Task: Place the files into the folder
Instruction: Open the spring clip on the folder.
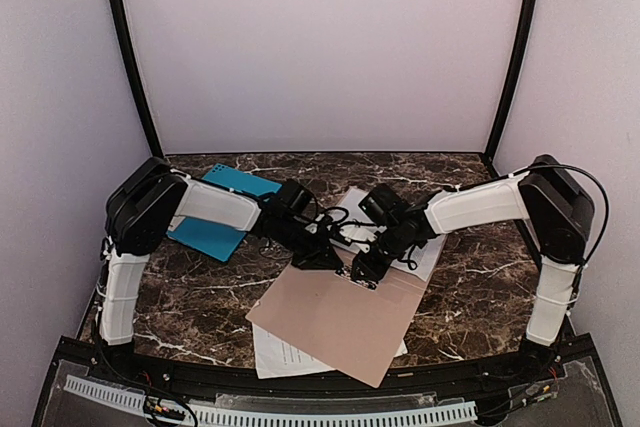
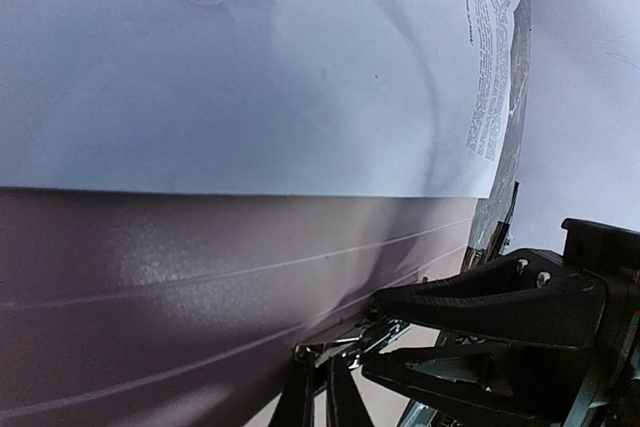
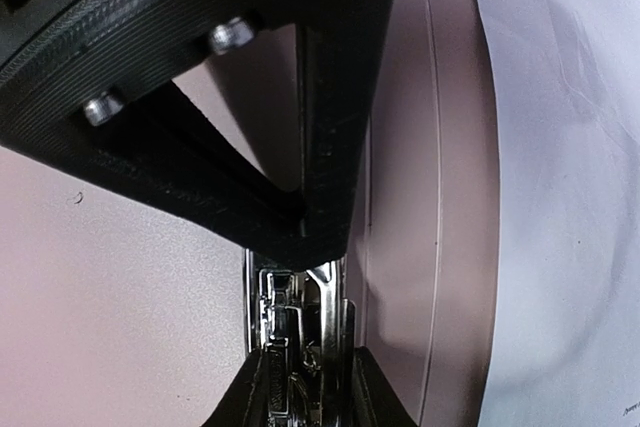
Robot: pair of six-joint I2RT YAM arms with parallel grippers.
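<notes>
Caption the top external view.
Left gripper and right gripper meet over the tan folder, white sheets poking out beneath.

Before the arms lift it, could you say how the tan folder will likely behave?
The tan folder is thin flat card, so it would probably sag if lifted by one edge. Lying on a paper sheet, it may slide easily when pushed.

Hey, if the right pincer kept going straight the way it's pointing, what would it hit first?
The right pincer would meet the metal clip on the folder, which sits between its tips; just beyond is the left pincer, though depth is unclear.
</notes>
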